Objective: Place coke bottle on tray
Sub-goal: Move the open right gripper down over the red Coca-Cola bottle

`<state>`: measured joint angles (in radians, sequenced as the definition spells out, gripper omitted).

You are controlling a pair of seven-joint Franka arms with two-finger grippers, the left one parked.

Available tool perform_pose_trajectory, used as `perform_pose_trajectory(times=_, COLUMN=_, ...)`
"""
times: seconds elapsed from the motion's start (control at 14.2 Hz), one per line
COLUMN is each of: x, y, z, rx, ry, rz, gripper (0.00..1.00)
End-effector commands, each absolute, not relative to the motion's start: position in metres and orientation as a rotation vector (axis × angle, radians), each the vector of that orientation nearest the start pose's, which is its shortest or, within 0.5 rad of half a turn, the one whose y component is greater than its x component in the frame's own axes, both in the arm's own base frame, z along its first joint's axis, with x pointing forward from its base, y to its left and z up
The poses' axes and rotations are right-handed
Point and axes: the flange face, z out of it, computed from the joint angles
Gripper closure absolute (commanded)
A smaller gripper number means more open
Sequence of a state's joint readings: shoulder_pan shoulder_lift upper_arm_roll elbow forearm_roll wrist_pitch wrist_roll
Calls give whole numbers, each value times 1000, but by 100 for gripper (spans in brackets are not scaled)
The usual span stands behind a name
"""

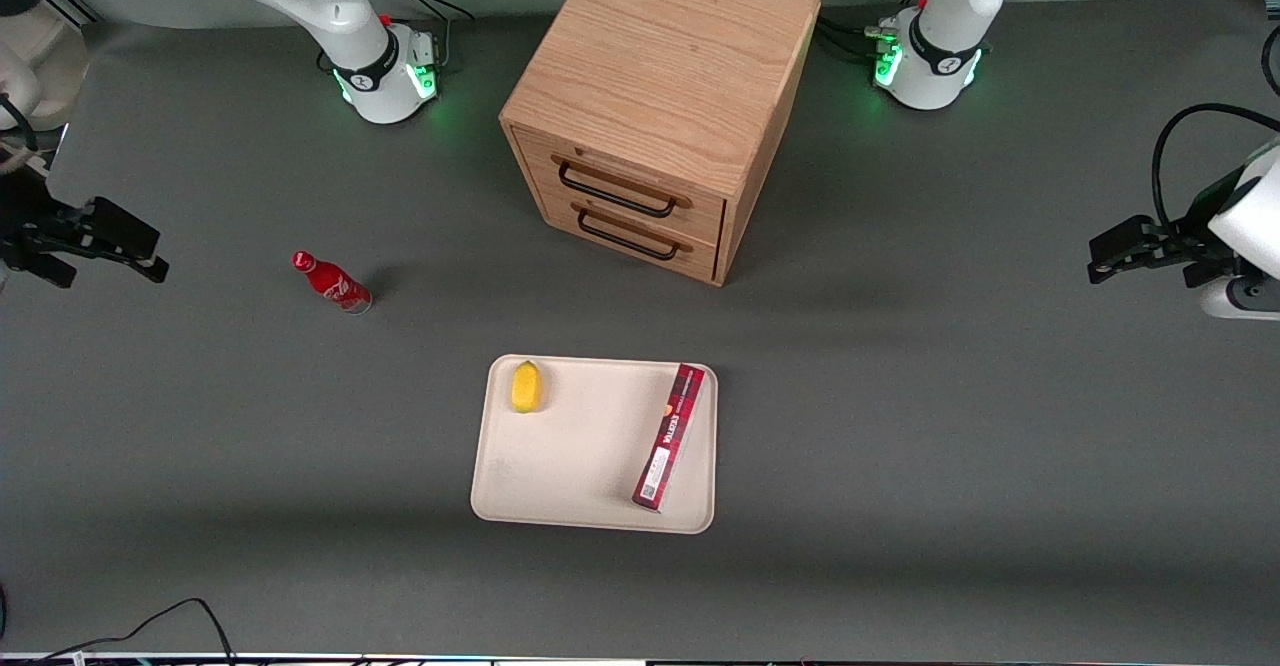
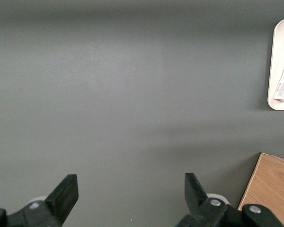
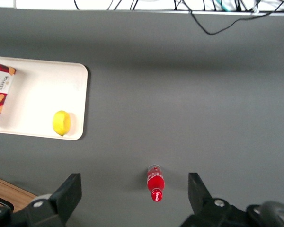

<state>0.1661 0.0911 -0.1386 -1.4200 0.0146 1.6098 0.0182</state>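
The coke bottle point(image 1: 333, 283) is small and red with a red cap. It stands on the grey table, farther from the front camera than the tray and toward the working arm's end. The right wrist view shows it from above point(image 3: 155, 182). The cream tray point(image 1: 590, 456) lies in front of the drawer cabinet, nearer the front camera; it also shows in the right wrist view point(image 3: 38, 94). My right gripper point(image 1: 110, 246) hangs above the table at the working arm's end, apart from the bottle. In its wrist view the gripper point(image 3: 134, 191) is open and empty, with the bottle well below it.
A yellow lemon point(image 1: 526, 386) and a long dark-red box point(image 1: 670, 436) lie on the tray. The wooden drawer cabinet point(image 1: 660, 96) stands mid-table, both drawers shut. Cables point(image 1: 170, 616) run along the table edge nearest the front camera.
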Motion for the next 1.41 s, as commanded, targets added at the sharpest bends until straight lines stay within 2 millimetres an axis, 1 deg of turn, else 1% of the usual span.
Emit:
perform_pose_trajectory(times=0.0, x=591, y=24, z=612, rx=-3148, ry=-59, rz=-106, gripper=0)
perform_pose_trajectory(times=0.21, x=591, y=25, z=549, rx=-3144, ry=-54, rz=-4, gripper=0)
perform_pose_trajectory(times=0.35, x=585, y=23, z=508, rx=-3142, ry=-49, rz=20, gripper=0)
perform_pose_trajectory(times=0.56, x=563, y=16, z=458, rx=-3136, ry=-42, rz=-12, gripper=0)
perform_pose_trajectory(times=0.64, x=556, y=13, z=435, rx=-3136, ry=-46, rz=0, gripper=0)
perform_pose_trajectory(times=0.85, x=521, y=9, z=387, rx=-3129, ry=-59, rz=-12, gripper=0)
perform_pose_trajectory(times=0.92, x=513, y=7, z=377, rx=-3128, ry=-71, rz=12, gripper=0)
perform_pose_trajectory(times=1.06, x=500, y=-7, z=371, rx=-3120, ry=-140, rz=40, gripper=1)
perform_pose_trajectory(times=1.2, x=486, y=-12, z=367, rx=-3113, ry=-142, rz=54, gripper=7)
perform_pose_trajectory(times=1.34, x=476, y=-13, z=358, rx=-3111, ry=-137, rz=61, gripper=21)
